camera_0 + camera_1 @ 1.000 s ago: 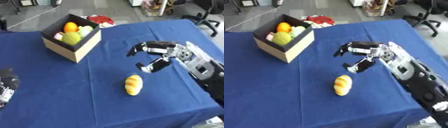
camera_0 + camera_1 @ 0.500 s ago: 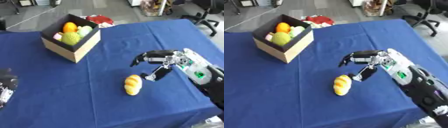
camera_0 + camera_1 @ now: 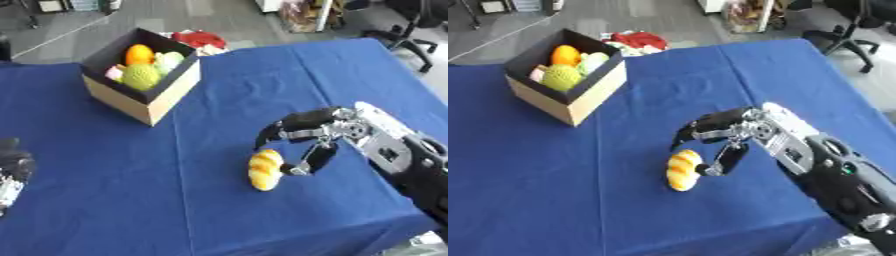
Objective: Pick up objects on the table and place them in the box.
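The robot's right hand (image 3: 308, 137) reaches in from the right over a blue tabletop (image 3: 105, 190), its fingers spread and arched above a yellow-and-orange bread-shaped item (image 3: 264, 170) that lies near the middle of the cloth. The thumb (image 3: 313, 159) hangs just beside the item's right flank, while the fingers (image 3: 278, 129) curve over its upper end; whether any of them touches it cannot be told, and nothing is pinched. The item rests flat on the tabletop, lengthwise toward the camera. Well apart, toward the far left, stands an open cardboard box (image 3: 150, 100) with a dark inside, holding an orange (image 3: 138, 53), a green knobbly fruit (image 3: 140, 76), a pale green piece (image 3: 170, 59) and a pink piece (image 3: 114, 73) at its left wall. Beyond the box, at the tabletop's far edge, sits a red and white object (image 3: 199, 40). The left hand (image 3: 10, 172) shows at the lower left edge, idle; its fingers cannot be made out
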Motion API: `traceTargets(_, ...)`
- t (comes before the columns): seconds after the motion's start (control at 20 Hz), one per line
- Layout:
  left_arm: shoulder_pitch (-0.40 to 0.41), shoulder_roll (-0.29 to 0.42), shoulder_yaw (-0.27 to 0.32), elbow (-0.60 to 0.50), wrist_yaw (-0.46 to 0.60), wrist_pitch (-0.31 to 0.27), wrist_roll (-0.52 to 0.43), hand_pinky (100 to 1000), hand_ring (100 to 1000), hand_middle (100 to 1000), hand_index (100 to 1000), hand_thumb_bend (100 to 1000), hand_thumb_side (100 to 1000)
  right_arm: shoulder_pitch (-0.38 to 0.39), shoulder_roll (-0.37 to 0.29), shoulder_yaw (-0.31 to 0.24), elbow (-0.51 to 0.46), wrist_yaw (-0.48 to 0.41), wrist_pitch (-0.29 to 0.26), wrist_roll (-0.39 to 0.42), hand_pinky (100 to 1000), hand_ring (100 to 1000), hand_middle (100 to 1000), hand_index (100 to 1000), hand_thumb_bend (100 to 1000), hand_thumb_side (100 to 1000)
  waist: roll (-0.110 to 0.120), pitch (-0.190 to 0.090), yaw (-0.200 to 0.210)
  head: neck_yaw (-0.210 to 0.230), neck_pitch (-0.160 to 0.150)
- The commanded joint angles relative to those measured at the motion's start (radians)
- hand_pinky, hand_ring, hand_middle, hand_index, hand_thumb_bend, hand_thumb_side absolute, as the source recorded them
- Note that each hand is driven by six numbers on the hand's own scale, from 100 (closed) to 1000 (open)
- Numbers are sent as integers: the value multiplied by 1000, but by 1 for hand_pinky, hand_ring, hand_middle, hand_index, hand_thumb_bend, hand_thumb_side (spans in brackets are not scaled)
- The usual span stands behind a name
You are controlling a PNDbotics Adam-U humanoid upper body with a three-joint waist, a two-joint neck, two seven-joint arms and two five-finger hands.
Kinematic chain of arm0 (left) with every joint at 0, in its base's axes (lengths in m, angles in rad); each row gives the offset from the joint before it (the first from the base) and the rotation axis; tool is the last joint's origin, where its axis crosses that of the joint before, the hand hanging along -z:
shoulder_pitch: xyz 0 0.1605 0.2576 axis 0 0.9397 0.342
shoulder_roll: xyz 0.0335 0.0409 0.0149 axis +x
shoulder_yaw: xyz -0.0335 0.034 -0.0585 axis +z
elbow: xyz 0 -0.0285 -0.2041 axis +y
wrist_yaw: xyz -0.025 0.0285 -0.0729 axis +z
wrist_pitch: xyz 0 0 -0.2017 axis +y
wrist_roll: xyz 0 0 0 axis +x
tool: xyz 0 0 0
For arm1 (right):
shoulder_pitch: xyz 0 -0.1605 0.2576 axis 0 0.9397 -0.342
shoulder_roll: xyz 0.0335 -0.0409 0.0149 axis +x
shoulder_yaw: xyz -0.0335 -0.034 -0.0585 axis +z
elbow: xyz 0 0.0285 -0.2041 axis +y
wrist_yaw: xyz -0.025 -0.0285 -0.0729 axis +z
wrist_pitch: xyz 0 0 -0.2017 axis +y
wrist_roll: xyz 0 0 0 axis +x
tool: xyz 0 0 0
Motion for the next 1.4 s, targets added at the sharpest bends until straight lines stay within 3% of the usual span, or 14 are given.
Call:
traceTargets(0.05,-11,16,5,-19,0,-2,-2,786,663,639,844,442,499,-20,-17,10,-27,23,-22,27,965,912,884,907,244,100,-12,-8,1,-7,4)
traceTargets(0.3,-12,15,4,-20,0,-2,-3,786,664,640,844,440,500,-36,-4,30,-25,104,-56,18,954,907,878,879,242,100,-10,-8,3,-10,4)
traceTargets(0.55,-13,14,3,-20,1,-1,-2,786,665,640,845,439,501,-47,18,35,2,214,-79,-48,937,889,854,853,225,100,-9,-9,3,-13,4)
traceTargets(1.0,-15,13,3,-20,2,-1,-2,785,666,641,845,437,502,-50,35,51,52,300,-118,-72,927,889,852,894,233,100,-9,-10,5,-18,4)
traceTargets(1.1,-16,13,3,-20,2,0,-2,785,666,641,846,436,502,-51,36,51,56,315,-120,-80,920,878,840,867,230,100,-9,-11,5,-19,4)
traceTargets(1.2,-15,13,3,-21,3,0,-2,785,666,641,845,435,503,-54,38,49,59,332,-117,-107,894,830,788,774,237,100,-9,-11,5,-19,4)
traceTargets(1.3,-15,12,3,-21,3,0,-1,785,666,641,846,433,504,-58,40,43,58,353,-108,-163,868,786,719,689,240,100,-9,-11,6,-19,4)
traceTargets(1.4,-15,12,4,-21,3,1,0,785,667,641,846,432,505,-62,42,38,59,371,-97,-233,833,714,595,562,241,100,-9,-11,6,-18,4)
